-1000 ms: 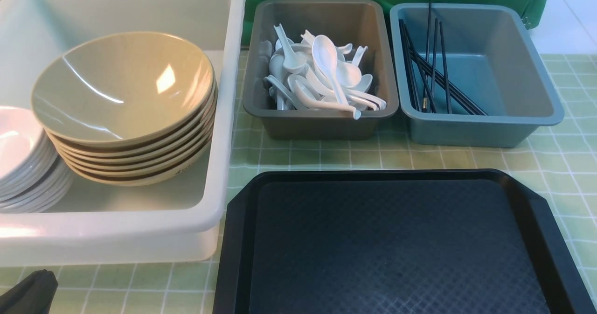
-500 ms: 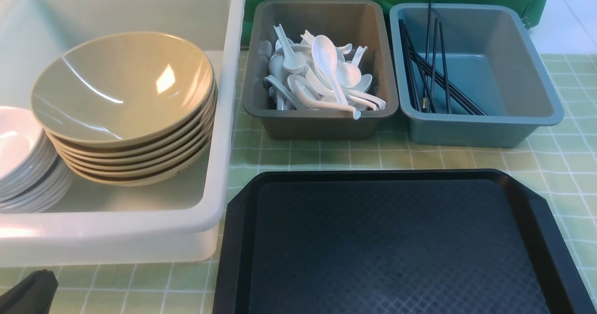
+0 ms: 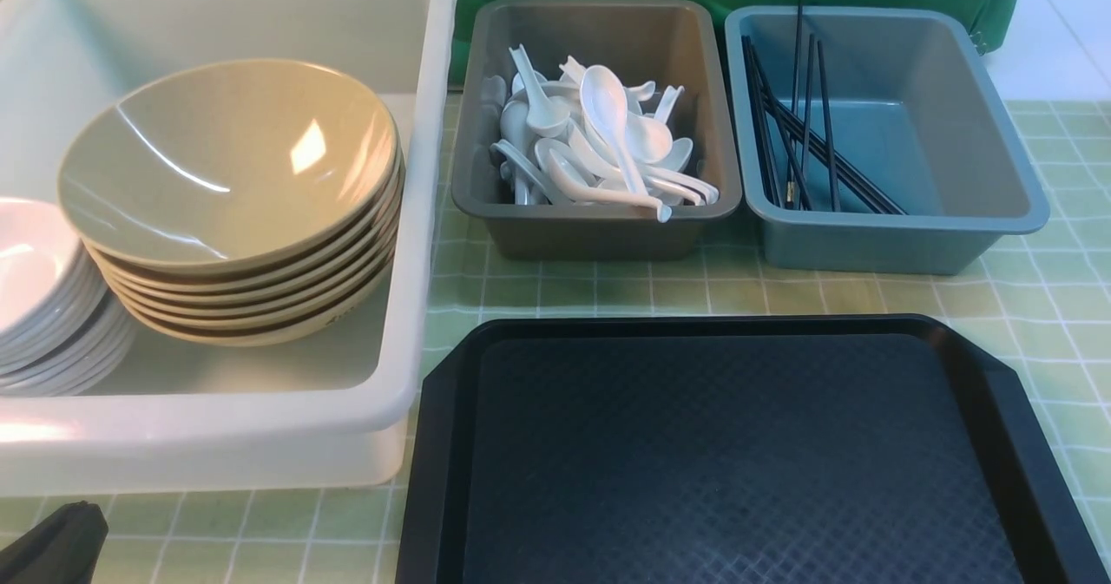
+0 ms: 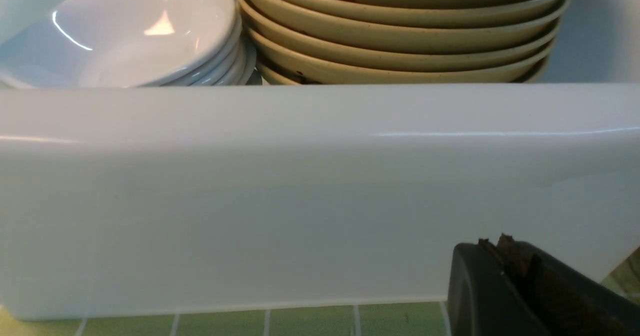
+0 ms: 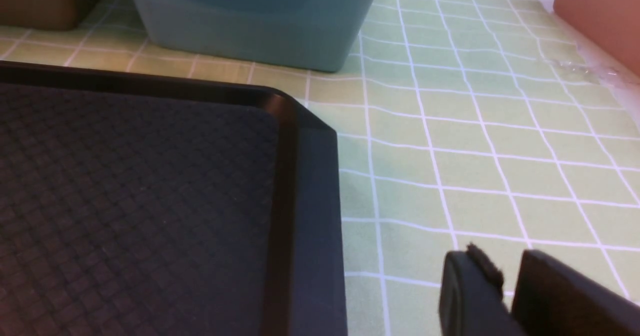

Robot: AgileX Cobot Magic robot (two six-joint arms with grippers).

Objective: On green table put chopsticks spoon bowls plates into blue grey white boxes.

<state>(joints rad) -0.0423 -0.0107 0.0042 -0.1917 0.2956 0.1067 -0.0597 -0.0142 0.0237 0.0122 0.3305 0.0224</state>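
Glossy tan bowls stacked in white tub at left; white plates stacked just left of them. White spoons heaped in dark grey bin; black chopsticks in blue-grey bin, far right. Left gripper pressed closed, near tub wall. Right gripper nearly closed, holding nothing, above green table.

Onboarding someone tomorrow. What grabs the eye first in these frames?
The stack of tan bowls in the white tub on the left, small white plates stacked beside them. Behind the black tray, white spoons heap in the grey box and black chopsticks lie in the blue box.
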